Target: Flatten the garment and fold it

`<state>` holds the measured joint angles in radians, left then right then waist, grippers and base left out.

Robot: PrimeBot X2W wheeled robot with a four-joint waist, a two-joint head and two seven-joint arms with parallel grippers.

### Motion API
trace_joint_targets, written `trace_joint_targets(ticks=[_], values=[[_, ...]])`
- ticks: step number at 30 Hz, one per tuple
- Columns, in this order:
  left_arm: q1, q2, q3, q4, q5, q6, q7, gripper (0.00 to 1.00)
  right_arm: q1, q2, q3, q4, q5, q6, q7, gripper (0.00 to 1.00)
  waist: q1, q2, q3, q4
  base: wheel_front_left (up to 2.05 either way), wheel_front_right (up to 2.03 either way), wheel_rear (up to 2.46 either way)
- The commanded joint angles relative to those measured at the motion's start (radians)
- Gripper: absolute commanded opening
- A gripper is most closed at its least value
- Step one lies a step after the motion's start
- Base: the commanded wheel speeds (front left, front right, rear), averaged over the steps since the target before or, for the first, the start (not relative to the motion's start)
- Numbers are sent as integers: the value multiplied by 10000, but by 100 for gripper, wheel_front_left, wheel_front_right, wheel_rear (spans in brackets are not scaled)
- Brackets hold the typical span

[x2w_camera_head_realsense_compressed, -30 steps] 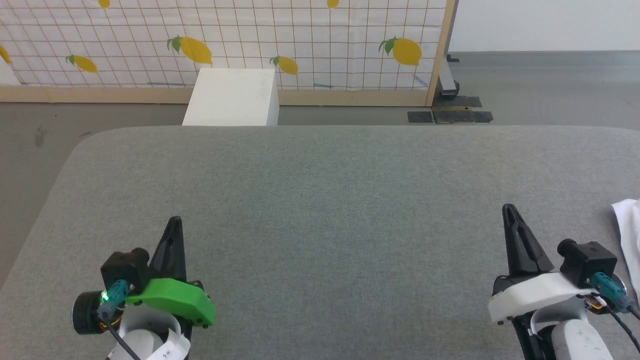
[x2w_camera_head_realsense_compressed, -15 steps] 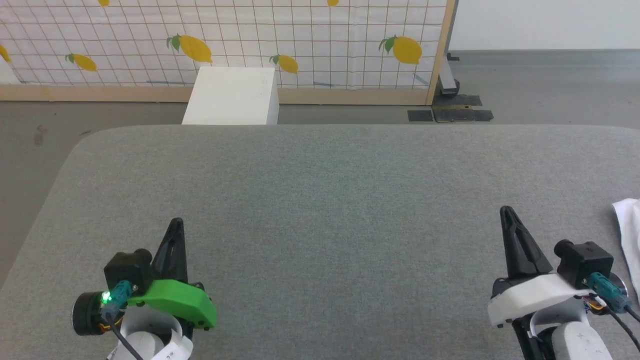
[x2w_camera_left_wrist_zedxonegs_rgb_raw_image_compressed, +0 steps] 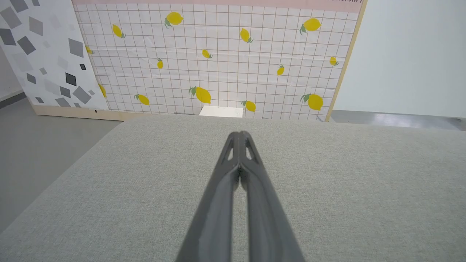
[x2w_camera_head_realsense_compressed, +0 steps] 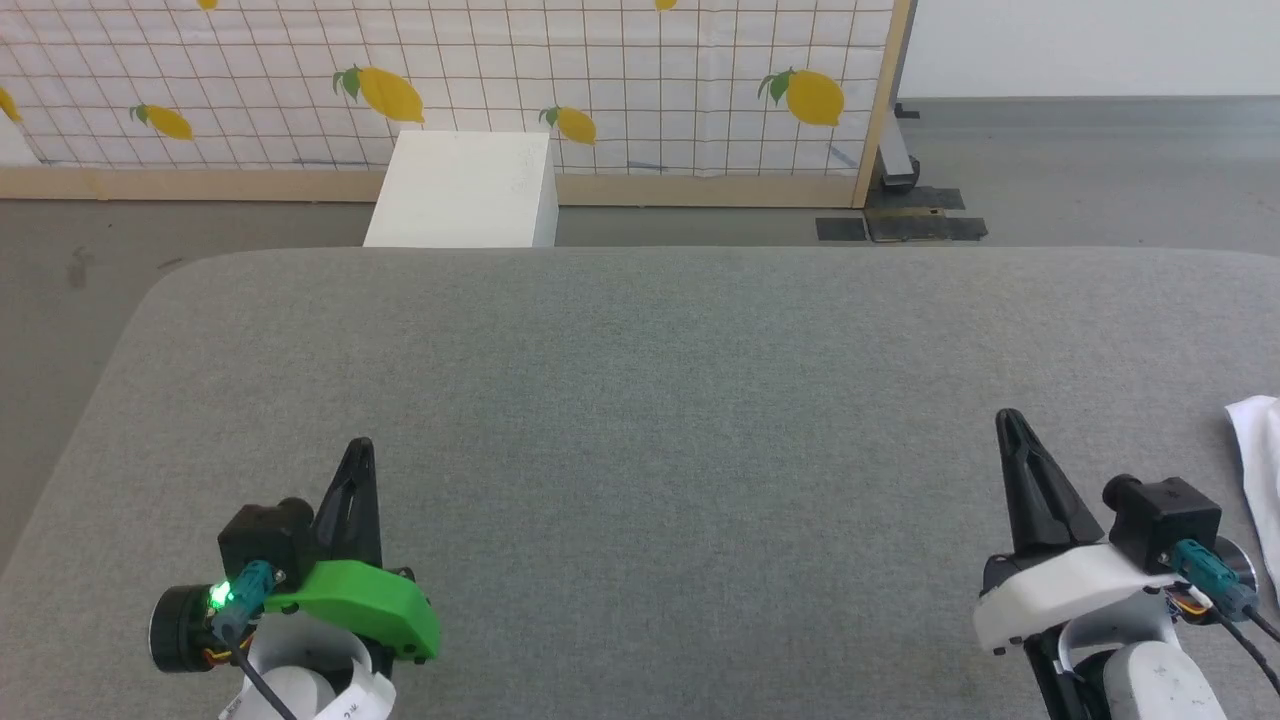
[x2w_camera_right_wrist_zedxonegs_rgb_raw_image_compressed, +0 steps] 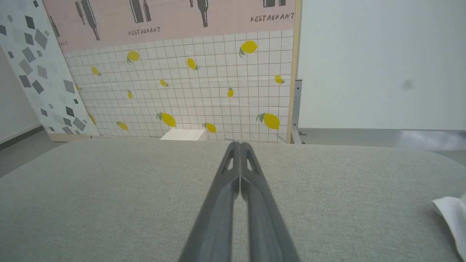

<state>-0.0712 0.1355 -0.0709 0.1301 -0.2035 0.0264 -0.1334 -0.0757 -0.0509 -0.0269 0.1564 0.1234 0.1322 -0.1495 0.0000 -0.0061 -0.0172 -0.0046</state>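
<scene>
Garment (x2w_camera_head_realsense_compressed: 1260, 460) lies just right of the right gripper (x2w_camera_head_realsense_compressed: 1008, 420) — that one and the left gripper (x2w_camera_head_realsense_compressed: 360, 447) are pressed together.

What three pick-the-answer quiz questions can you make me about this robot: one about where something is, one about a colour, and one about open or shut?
1. Where on the grey table does the white garment lie?
A) the middle B) the right edge C) the left corner
2. What colour is the cover behind the left pincer?
A) green B) red C) yellow
3. How are the two pincers?
A) both open B) right one gripping the garment C) both shut, empty

Answers:
1 B: the cloth pokes in at the right edge, beside the right pincer.
2 A: the cover is bright green.
3 C: each wrist view shows the fingertips pressed together with nothing between them.
</scene>
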Motion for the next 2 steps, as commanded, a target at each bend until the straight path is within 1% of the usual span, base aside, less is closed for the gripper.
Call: trace_joint_targets(ticks=[1, 2], values=[[159, -56, 68, -82, 163, -60, 50, 0, 218, 3, 29, -110, -105, -7, 63, 0, 0, 26, 3, 1, 0, 0, 0], [168, -68, 78, -101, 193, -63, 70, 0, 226, 3, 33, -132, -123, -7, 86, 0, 0, 27, 6, 2, 0, 0, 0]])
